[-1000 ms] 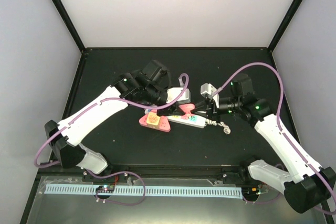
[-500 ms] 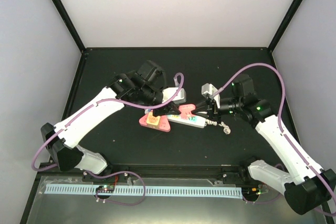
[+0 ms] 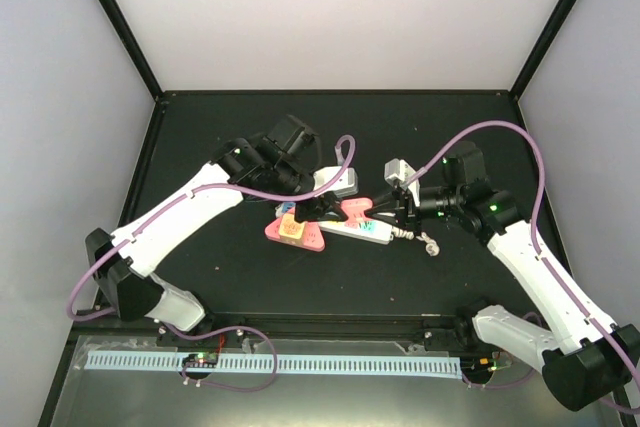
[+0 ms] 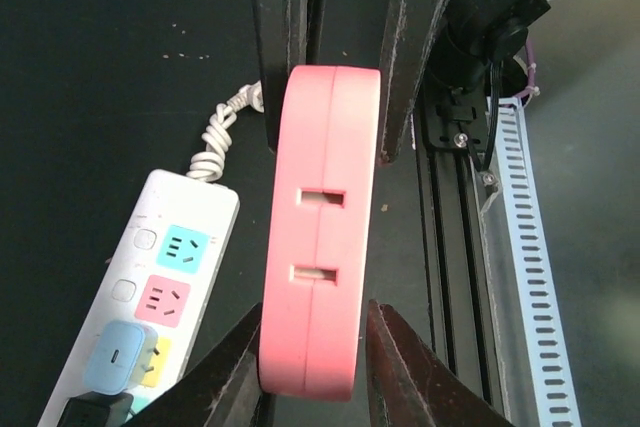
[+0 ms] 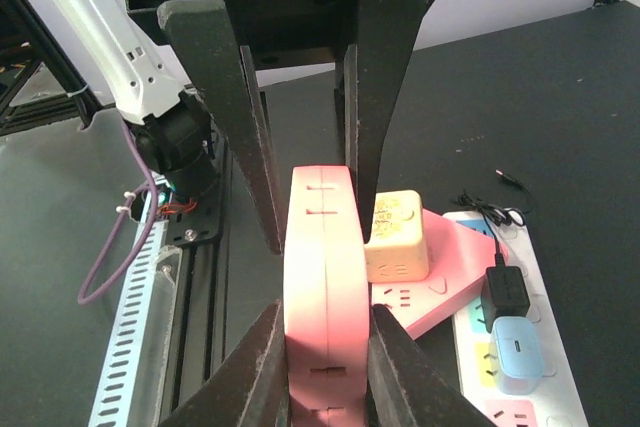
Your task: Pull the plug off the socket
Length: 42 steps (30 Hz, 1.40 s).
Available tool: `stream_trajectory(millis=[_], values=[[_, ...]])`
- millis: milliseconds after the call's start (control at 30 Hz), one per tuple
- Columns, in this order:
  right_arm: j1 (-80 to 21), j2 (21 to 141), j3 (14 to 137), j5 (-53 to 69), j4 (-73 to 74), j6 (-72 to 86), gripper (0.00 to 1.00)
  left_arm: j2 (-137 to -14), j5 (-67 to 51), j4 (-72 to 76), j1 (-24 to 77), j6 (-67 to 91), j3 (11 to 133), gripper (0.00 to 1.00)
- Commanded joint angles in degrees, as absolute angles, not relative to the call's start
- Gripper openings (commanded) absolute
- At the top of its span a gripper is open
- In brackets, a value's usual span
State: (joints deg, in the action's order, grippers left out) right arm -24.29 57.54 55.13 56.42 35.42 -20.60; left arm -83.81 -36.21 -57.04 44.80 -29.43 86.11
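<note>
A flat pink plug (image 3: 355, 212) with slots along its edge stands on edge over the socket (image 3: 372, 232), a white strip with coloured outlet faces. Whether its pins sit in the socket is hidden. My left gripper (image 3: 322, 205) is closing on the plug's left end and my right gripper (image 3: 385, 212) is shut on its right end. In the left wrist view my gripper's fingers are either side of the plug (image 4: 320, 247), with the socket (image 4: 150, 277) to its left. The right wrist view has my gripper (image 5: 325, 309) clamping the plug (image 5: 325, 277), and the socket (image 5: 545, 317) lies at the right.
A pink triangular adaptor (image 3: 295, 234) with a yellow cube plug (image 5: 397, 237) on it lies against the strip's left end. A black plug (image 5: 505, 292) and a light-blue plug (image 5: 518, 352) sit in the strip. Its coiled cord (image 3: 428, 243) trails right. A white slotted rail (image 3: 300, 362) runs along the near edge.
My left gripper's jaws have narrowed around the pink plug and its wrist has shifted slightly. The right arm and the strip have stayed put.
</note>
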Motion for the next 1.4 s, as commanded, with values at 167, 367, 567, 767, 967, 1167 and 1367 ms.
stream_trajectory(millis=[167, 367, 567, 767, 967, 1167, 1367], values=[[-24.16, 56.67, 54.23, 56.99, 33.39, -20.19, 0.07, -85.34, -38.81, -58.05, 44.56, -27.96, 90.31, 0.27], [-24.17, 56.64, 54.23, 56.85, 33.75, -20.74, 0.07, -85.3, -38.92, -58.25, 44.56, -28.26, 90.66, 0.17], [-23.81, 56.39, 55.31, 56.88, 36.15, -21.45, 0.44, -84.09, -39.78, -59.02, 44.35, -29.26, 89.61, 0.02], [-23.03, 55.09, 52.14, 52.59, 33.64, -23.3, 0.69, -80.91, -42.71, -59.45, 42.19, -29.31, 87.72, 0.01], [-23.01, 55.53, 49.46, 49.92, 27.48, -21.43, 0.85, -79.1, -49.25, -58.27, 39.61, -27.14, 86.45, 0.01], [-23.92, 56.81, 50.12, 47.47, 22.38, -17.15, 0.92, -78.74, -53.07, -56.7, 38.83, -25.13, 86.66, 0.02], [-24.3, 57.54, 51.01, 51.58, 20.79, -14.93, 0.95, -79.32, -54.54, -54.15, 37.92, -22.25, 86.23, 0.02]])
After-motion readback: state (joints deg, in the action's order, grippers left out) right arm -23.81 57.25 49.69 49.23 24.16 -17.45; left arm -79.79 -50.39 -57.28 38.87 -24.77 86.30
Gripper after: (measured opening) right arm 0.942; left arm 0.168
